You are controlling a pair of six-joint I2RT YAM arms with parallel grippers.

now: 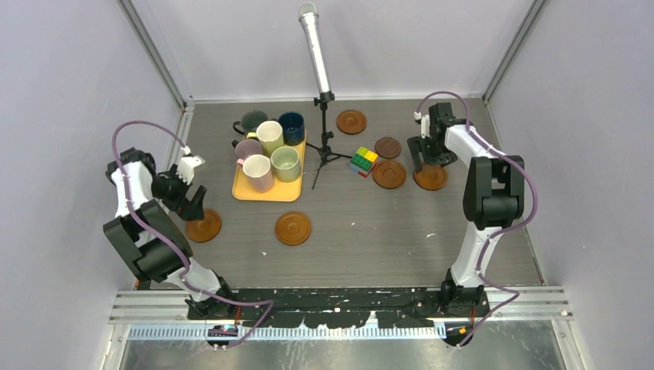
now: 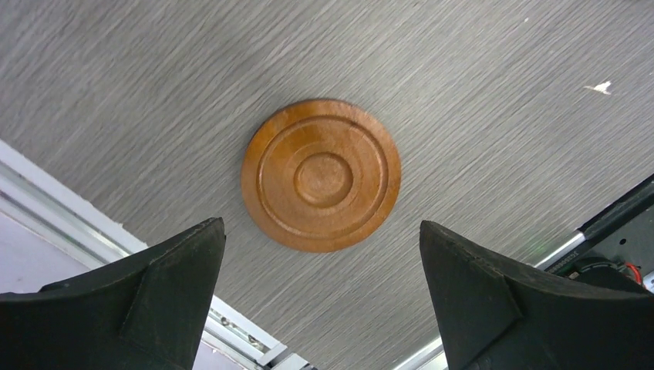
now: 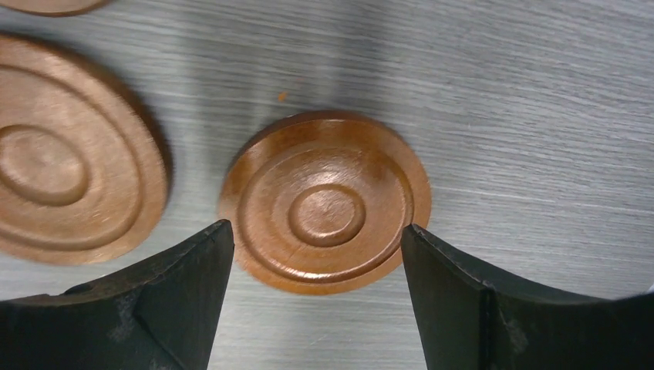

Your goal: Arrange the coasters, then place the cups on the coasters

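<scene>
Six brown coasters lie flat on the table: one at the left [image 1: 203, 226], one near the middle [image 1: 293, 228], one at the back [image 1: 352, 121], a smaller dark one [image 1: 388, 147], and two side by side on the right [image 1: 389, 174] [image 1: 430, 177]. Six cups stand together on the tray [image 1: 266, 193]; the pink cup [image 1: 257, 171] is nearest. My left gripper [image 1: 194, 206] hangs open above the left coaster [image 2: 321, 174], holding nothing. My right gripper [image 1: 432, 162] is open and low, its fingers either side of the rightmost coaster [image 3: 325, 202] without gripping it.
A microphone on a black tripod [image 1: 324, 146] stands mid-table beside the tray. A multicoloured cube [image 1: 362, 161] lies just left of the right-hand coasters. A neighbouring coaster [image 3: 62, 166] sits close to my right gripper's left finger. Metal rails edge the table.
</scene>
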